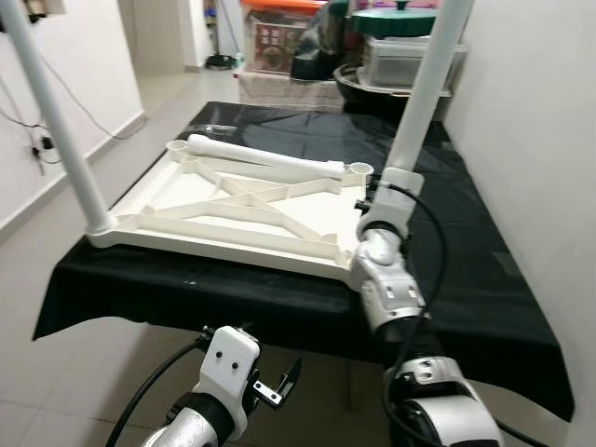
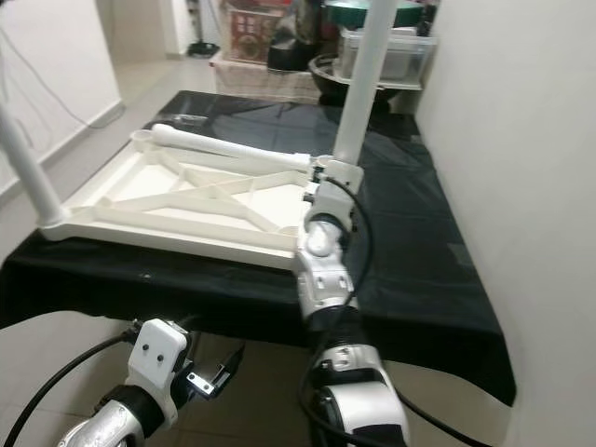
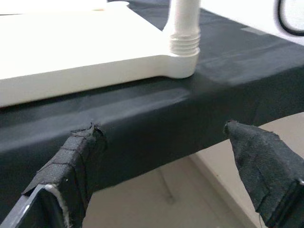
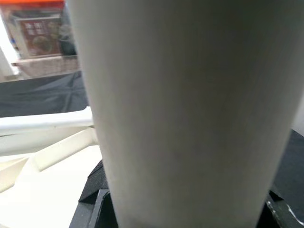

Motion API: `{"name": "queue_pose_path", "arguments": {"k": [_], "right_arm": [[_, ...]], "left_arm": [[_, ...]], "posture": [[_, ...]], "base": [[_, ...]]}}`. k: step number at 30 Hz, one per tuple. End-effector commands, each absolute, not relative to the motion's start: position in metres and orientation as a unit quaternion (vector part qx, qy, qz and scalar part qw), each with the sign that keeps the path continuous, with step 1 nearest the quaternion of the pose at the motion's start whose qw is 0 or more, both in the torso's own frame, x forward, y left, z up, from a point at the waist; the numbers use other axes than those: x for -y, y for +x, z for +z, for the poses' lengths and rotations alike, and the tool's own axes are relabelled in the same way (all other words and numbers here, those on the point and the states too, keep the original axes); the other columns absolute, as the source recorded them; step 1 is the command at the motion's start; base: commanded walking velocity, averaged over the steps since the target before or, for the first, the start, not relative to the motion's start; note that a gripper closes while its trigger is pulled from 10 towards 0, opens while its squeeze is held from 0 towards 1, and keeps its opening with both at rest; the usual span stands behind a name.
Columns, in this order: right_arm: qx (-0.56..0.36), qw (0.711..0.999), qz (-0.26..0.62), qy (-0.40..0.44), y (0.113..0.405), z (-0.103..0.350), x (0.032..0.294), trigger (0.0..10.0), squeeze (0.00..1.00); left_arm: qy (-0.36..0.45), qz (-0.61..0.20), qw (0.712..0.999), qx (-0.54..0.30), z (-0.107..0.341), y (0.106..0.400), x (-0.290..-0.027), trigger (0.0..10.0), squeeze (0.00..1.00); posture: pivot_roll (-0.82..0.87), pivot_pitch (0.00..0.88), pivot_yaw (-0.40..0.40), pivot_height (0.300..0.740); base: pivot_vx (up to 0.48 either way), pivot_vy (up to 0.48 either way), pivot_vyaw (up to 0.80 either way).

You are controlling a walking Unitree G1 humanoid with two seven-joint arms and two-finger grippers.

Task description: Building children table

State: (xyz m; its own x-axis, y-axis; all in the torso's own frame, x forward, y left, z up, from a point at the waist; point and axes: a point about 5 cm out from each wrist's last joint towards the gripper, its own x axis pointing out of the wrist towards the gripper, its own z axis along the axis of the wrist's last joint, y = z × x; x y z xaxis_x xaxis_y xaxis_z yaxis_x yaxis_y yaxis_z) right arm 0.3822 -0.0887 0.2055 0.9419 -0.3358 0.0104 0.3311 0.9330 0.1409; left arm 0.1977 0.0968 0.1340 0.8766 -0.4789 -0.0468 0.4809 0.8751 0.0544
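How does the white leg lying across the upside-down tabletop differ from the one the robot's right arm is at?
The loose white plastic leg lies flat across the white ribbed tabletop, untouched. The upright white leg stands at the tabletop's near right corner, with the right gripper at its base. Both are plain white tubes.

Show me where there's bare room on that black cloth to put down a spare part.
Free: black cloth between the upturned tabletop and the wall, and the strip beyond the loose leg. Crowded: the near right corner, where the right gripper holds a leg.
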Motion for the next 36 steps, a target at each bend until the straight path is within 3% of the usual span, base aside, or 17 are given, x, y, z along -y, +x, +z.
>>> {"name": "queue_pose_path", "arguments": {"k": [1, 2, 3, 5, 6, 8, 9, 13, 16, 22, 25, 26, 30, 31, 32, 35, 36], "right_arm": [[-0.048, 0.982, -0.156, 0.099, 0.38, 0.181, 0.079, 10.0, 0.0], [-0.044, 0.985, -0.141, 0.091, 0.38, 0.183, 0.074, 10.0, 0.0], [-0.03, 0.988, -0.121, 0.089, 0.381, 0.186, 0.073, 10.0, 0.3], [-0.015, 0.99, -0.105, 0.091, 0.381, 0.19, 0.071, 10.0, 0.3], [0.0, 0.992, -0.098, 0.085, 0.382, 0.193, 0.076, 10.0, 1.0], [0.01, 0.992, -0.1, 0.076, 0.383, 0.195, 0.083, 10.0, 1.0], [0.026, 0.993, -0.089, 0.068, 0.384, 0.197, 0.092, 10.0, 0.0], [0.064, 0.993, -0.032, 0.091, 0.391, 0.207, 0.115, 10.0, 0.0], [0.067, 0.989, 0.066, 0.114, 0.399, 0.215, 0.127, 10.0, 0.0], [0.045, 0.968, 0.224, 0.107, 0.401, 0.218, 0.131, 10.0, 0.0], [0.013, 0.933, 0.351, 0.075, 0.395, 0.214, 0.124, 10.0, 0.0], [0.013, 0.933, 0.351, 0.075, 0.395, 0.214, 0.124, 10.0, 0.0], [0.003, 0.88, 0.472, 0.057, 0.386, 0.213, 0.116, 10.0, 0.0], [0.003, 0.88, 0.472, 0.057, 0.386, 0.213, 0.116, 10.0, 0.0], [-0.009, 0.839, 0.543, 0.042, 0.377, 0.21, 0.112, 10.0, 0.0], [-0.013, 0.823, 0.567, 0.034, 0.375, 0.21, 0.111, 10.0, 0.0], [-0.011, 0.805, 0.592, 0.028, 0.374, 0.212, 0.109, 10.0, 0.0]], "left_arm": [[0.036, -0.253, 0.967, -0.026, 0.129, 0.197, -0.096, 10.0, 0.0], [0.036, -0.253, 0.966, -0.025, 0.13, 0.197, -0.095, 10.0, 0.0], [0.031, -0.249, 0.968, -0.021, 0.131, 0.198, -0.095, 10.0, 0.0], [0.026, -0.244, 0.969, -0.016, 0.132, 0.198, -0.095, 10.0, 0.0], [0.031, -0.245, 0.969, -0.012, 0.132, 0.199, -0.093, 10.0, 0.0], [0.037, -0.245, 0.969, -0.009, 0.132, 0.199, -0.092, 10.0, 0.0], [0.041, -0.246, 0.968, -0.006, 0.132, 0.199, -0.092, 10.0, 0.0], [0.039, -0.241, 0.97, 0.005, 0.133, 0.199, -0.091, 10.0, 0.0], [0.041, -0.24, 0.97, 0.006, 0.133, 0.2, -0.091, 10.0, 0.0], [0.042, -0.239, 0.97, 0.006, 0.131, 0.201, -0.09, 10.0, 0.0], [0.043, -0.24, 0.97, 0.007, 0.129, 0.202, -0.09, 10.0, 0.0], [0.043, -0.24, 0.97, 0.007, 0.129, 0.202, -0.09, 10.0, 0.0], [0.043, -0.241, 0.97, 0.006, 0.128, 0.203, -0.09, 10.0, 0.0], [0.043, -0.241, 0.97, 0.006, 0.128, 0.203, -0.09, 10.0, 0.0], [0.043, -0.241, 0.97, 0.004, 0.127, 0.203, -0.09, 10.0, 0.0], [0.043, -0.241, 0.97, 0.004, 0.127, 0.203, -0.09, 10.0, 0.0], [0.042, -0.242, 0.969, 0.004, 0.126, 0.203, -0.09, 10.0, 0.0]], "posture": [[0.09, 0.086, -0.067, 0.74], [0.09, 0.086, -0.067, 0.74], [0.08, 0.086, -0.066, 0.74], [0.08, 0.087, -0.067, 0.74], [0.07, 0.086, -0.068, 0.74], [0.07, 0.086, -0.067, 0.74], [0.07, 0.087, -0.067, 0.74], [0.07, 0.081, -0.071, 0.74], [0.07, 0.071, -0.072, 0.74], [0.07, 0.056, -0.07, 0.74], [0.07, 0.04, -0.073, 0.74], [0.07, 0.04, -0.073, 0.74], [0.08, 0.043, -0.075, 0.74], [0.08, 0.043, -0.075, 0.74], [0.08, 0.04, -0.08, 0.74], [0.08, 0.04, -0.08, 0.74], [0.08, 0.038, -0.082, 0.74]], "base": [[0.0, 0.0, 0.0], [0.0, 0.0, 0.0], [0.0, 0.0, 0.0], [0.0, 0.0, 0.0], [0.0, 0.0, 0.0], [0.0, 0.0, 0.0], [0.0, 0.0, 0.0], [0.0, 0.0, 0.0], [0.0, 0.0, 0.0], [0.0, 0.0, 0.0], [0.0, 0.0, 0.0], [0.0, 0.0, 0.0], [0.0, 0.0, 0.0], [0.0, 0.0, 0.0], [0.0, 0.0, 0.0], [0.0, 0.0, 0.0], [0.0, 0.0, 0.0]]}}
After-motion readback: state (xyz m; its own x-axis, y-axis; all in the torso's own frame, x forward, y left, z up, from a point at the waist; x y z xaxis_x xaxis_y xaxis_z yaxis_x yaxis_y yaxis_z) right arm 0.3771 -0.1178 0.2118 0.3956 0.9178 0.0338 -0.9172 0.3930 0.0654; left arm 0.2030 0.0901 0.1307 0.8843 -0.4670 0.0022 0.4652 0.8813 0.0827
